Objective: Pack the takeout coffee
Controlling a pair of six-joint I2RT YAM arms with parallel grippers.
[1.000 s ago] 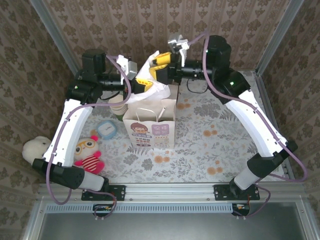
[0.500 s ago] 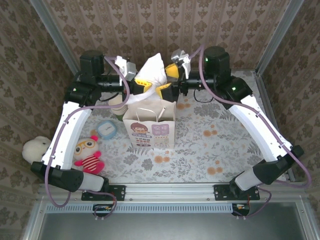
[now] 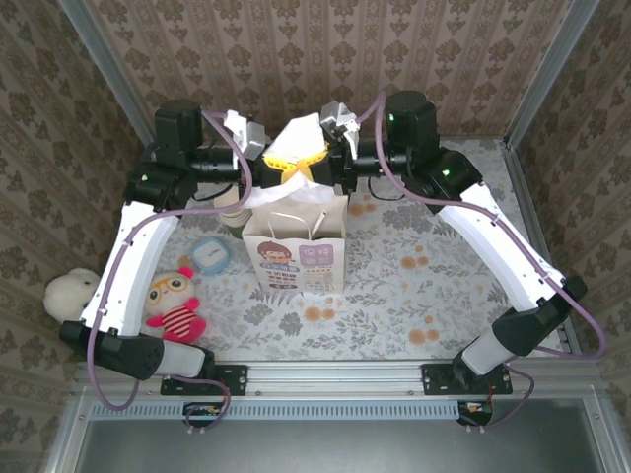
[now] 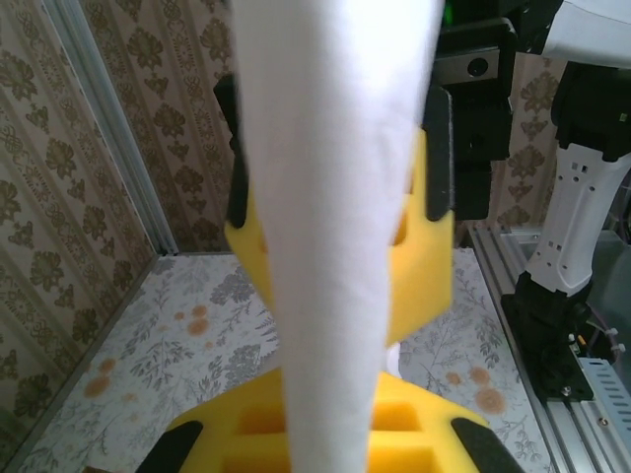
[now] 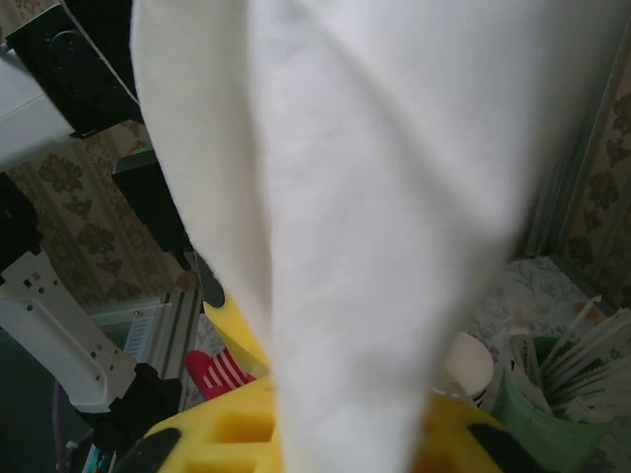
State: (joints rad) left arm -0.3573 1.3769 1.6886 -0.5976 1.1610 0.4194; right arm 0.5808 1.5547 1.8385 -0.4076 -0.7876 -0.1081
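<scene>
A white plastic bag hangs above the open printed paper bag at the back of the table. My left gripper comes in from the left and is shut on the white bag. My right gripper comes in from the right, also shut on it. In the left wrist view the white bag runs down between my left gripper's closed yellow fingers, with the right gripper just behind. The right wrist view has the white bag pinched in my right gripper. The takeout coffee is hidden.
A stack of cups and a pale green cup of straws stand left of the paper bag. A blue round object, a red-striped doll and a white plush lie at the front left. Metal rails edge the table.
My right gripper moved down to the white bag and then shut on its top. The left gripper kept its hold and stayed in place.
</scene>
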